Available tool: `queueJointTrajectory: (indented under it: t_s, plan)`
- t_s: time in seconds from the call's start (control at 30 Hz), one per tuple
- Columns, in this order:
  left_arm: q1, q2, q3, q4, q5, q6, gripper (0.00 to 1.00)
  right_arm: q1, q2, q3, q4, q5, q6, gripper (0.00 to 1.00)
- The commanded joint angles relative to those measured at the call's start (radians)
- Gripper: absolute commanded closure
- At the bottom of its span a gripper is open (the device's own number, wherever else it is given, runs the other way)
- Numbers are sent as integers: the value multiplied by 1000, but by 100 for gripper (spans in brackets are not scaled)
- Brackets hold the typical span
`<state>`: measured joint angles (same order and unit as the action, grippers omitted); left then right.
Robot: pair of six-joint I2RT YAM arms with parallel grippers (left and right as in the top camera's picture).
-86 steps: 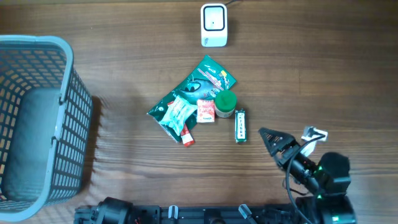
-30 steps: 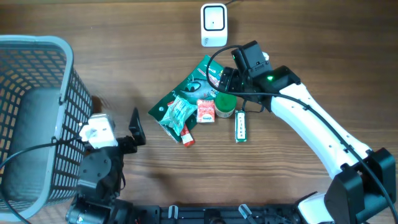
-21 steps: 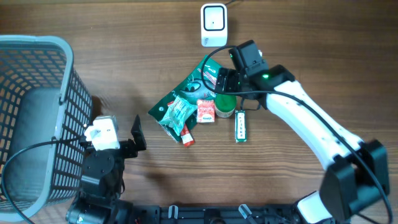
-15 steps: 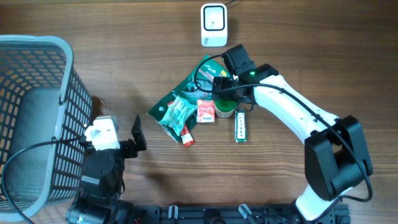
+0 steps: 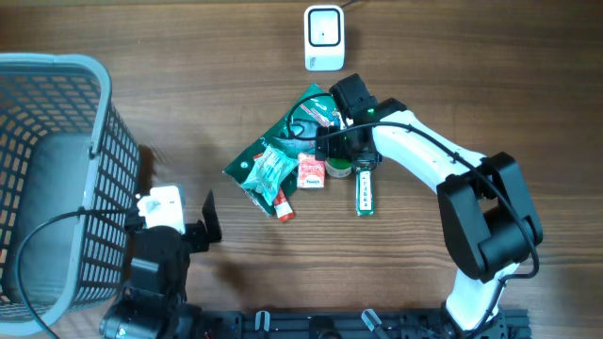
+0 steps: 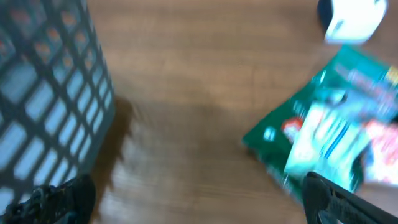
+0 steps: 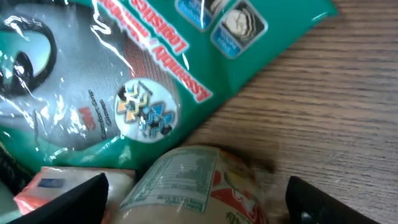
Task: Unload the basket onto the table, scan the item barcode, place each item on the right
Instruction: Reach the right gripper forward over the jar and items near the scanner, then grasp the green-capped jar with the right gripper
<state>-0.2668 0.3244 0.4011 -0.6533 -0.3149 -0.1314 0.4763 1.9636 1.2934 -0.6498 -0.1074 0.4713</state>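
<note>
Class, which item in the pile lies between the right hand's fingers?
The small labelled jar beside the big green bag; only it sits centred between the fingers.

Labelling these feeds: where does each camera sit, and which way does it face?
Overhead: above the table, looking straight down on basket, scanner, green bag; left arm and right arm show.
Left wrist: low beside the basket, facing across toward green bag and scanner; left fingers in bottom corners.
Right wrist: close over the green bag and a labelled jar, looking down; right fingers in bottom corners.
Shared: all three show the green bag.
</note>
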Motion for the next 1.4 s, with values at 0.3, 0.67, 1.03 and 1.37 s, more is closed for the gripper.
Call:
queueJointTrajectory:
  t_s: [0.3, 0.67, 1.03, 1.37]
  plan:
    - [38, -6, -10, -175, 8, 19, 0, 3, 24, 2, -84, -22, -11, 35]
    - [64, -106, -51, -175, 8, 19, 0, 3, -8, 134, -208, -22, 0, 51]
    - [64, -123, -111, -175, 8, 19, 0, 3, -10, 495, -690, -212, 35, 60]
    - [64, -155, -137, -175, 8, 19, 0, 3, -10, 507, -832, -388, 25, 57]
